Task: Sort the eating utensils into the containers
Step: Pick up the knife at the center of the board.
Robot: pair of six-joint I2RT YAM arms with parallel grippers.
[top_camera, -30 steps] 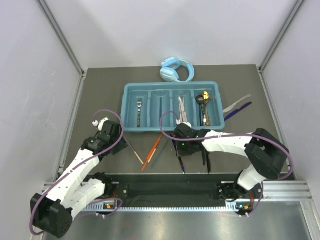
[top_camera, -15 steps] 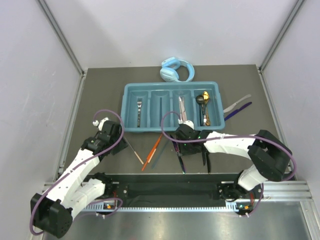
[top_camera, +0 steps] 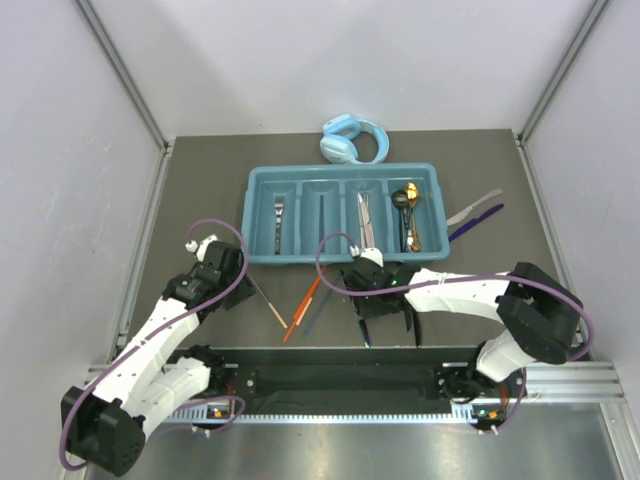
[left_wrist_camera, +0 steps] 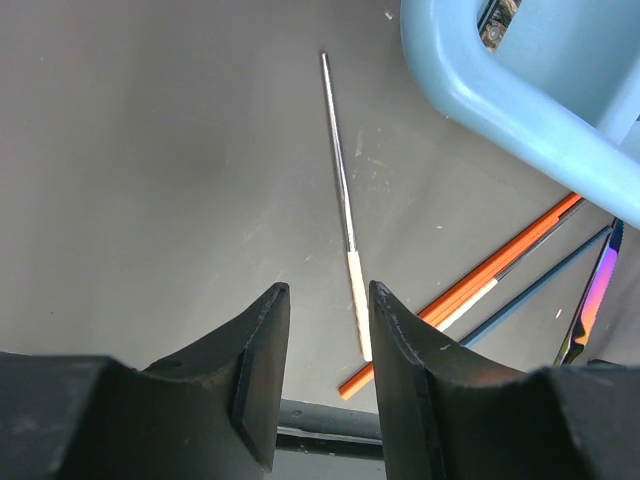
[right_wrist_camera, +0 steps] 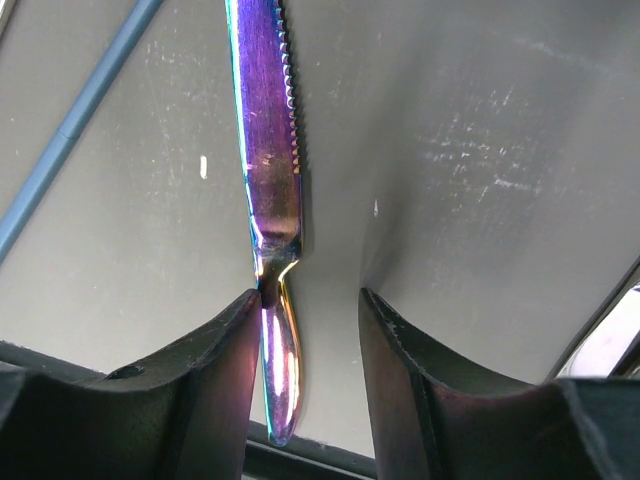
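My right gripper (right_wrist_camera: 310, 300) (top_camera: 372, 290) stands open low over the table, astride the handle of an iridescent purple knife (right_wrist_camera: 270, 150) (top_camera: 362, 322). The handle rests against the left finger (right_wrist_camera: 215, 370); the other finger is clear of it. My left gripper (left_wrist_camera: 325, 295) (top_camera: 222, 275) hangs open and empty over a thin silver chopstick with a cream end (left_wrist_camera: 345, 200). Orange chopsticks (left_wrist_camera: 500, 265) (top_camera: 305, 298) and a blue one (left_wrist_camera: 545, 285) lie beside it. The teal tray (top_camera: 255, 190) holds a fork (top_camera: 278, 215), a silver utensil (top_camera: 364, 215) and gold spoons (top_camera: 410, 215) in separate compartments.
A dark knife (top_camera: 408, 318) lies right of the purple one. A silver knife (top_camera: 475, 207) and another purple knife (top_camera: 478, 220) lie right of the tray. Light blue headphones (top_camera: 352, 140) sit behind the tray. The black rail (top_camera: 340, 380) runs along the near edge.
My right gripper's jaws have widened around the purple knife's handle and the gripper has shifted slightly. The left arm has not moved.
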